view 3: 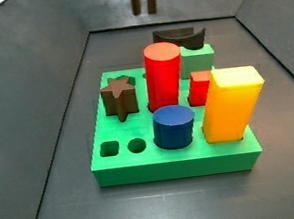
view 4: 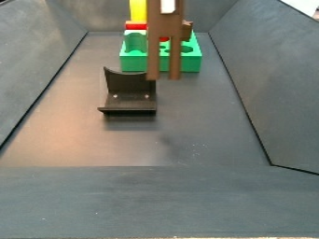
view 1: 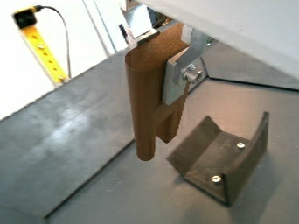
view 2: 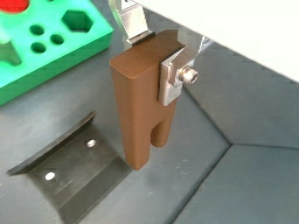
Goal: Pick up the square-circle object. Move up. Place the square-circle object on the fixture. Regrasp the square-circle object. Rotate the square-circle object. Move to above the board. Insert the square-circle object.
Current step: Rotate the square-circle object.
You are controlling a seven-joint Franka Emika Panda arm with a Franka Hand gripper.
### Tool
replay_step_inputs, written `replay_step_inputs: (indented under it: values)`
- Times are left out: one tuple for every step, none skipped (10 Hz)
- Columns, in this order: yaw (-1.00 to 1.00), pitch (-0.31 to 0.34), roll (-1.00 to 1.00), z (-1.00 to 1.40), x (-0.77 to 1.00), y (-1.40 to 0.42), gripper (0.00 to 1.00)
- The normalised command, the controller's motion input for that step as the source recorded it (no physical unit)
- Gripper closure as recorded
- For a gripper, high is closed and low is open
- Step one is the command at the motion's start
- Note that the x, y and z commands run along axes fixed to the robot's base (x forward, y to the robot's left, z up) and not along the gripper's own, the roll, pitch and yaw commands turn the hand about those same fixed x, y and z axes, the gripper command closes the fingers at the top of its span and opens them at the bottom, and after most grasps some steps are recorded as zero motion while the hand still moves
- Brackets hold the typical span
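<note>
the gripper [view 2: 167, 54] hangs above the fixture [view 4: 126, 95], its flat silver fingers [view 2: 176, 73] closed on the top end of the square-circle object [view 2: 140, 105]. in both wrist views the plates pinch the block's upper part and leave its lower length bare, which fits a piece meant to be set down prongs-first. the object is clear of the floor: in a side view it hangs [view 4: 159, 49] just over the fixture's upright back, between it and the board [view 4: 187, 58] behind.

its long axis is upright. the two prongs point down, with a slot between them; the round prong [view 1: 145, 131] shows in a wrist view, the squarer one beside it.

judging from this, the lift is done and carrying it to the board is the step in hand. in a side view the board's paired square and round holes [view 3: 122, 147], at its near left corner, are still open.
</note>
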Motion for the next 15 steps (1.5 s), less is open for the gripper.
replay_step_inputs:
  values:
    - [-0.04, 0.011, -0.11, 0.41, -1.00, 0.09, 1.00]
    - [-0.03, 0.016, -0.11, 0.28, -0.86, 0.07, 1.00]
    - [-0.03, 0.013, -0.11, 0.22, -0.74, 0.06, 1.00]
    - [-0.03, 0.009, -0.12, 0.13, -0.51, 0.04, 1.00]
    - [-0.03, -0.001, -0.13, 0.09, -0.34, 0.03, 1.00]
    - [1.00, 0.002, -0.98, 0.00, 0.00, 0.00, 1.00]
    - [1.00, 0.003, -1.00, -0.03, 0.12, 0.03, 1.00]
    - [0.99, -0.031, -1.00, -0.02, 0.12, 0.03, 1.00]
    - [0.98, -0.066, -1.00, -0.02, 0.11, 0.00, 1.00]
    - [0.94, -0.132, -0.99, -0.01, 0.05, 0.01, 1.00]
    - [0.69, -0.128, -0.77, 0.00, 0.03, 0.01, 1.00]
    - [0.34, -0.092, -0.46, 0.00, 0.00, 0.01, 1.00]
    - [0.23, -0.082, -0.35, 0.00, 0.00, 0.00, 1.00]
    - [1.00, -0.019, -0.06, 0.00, -0.13, 0.03, 1.00]
    - [1.00, -0.018, -0.03, 0.00, -0.13, 0.03, 1.00]
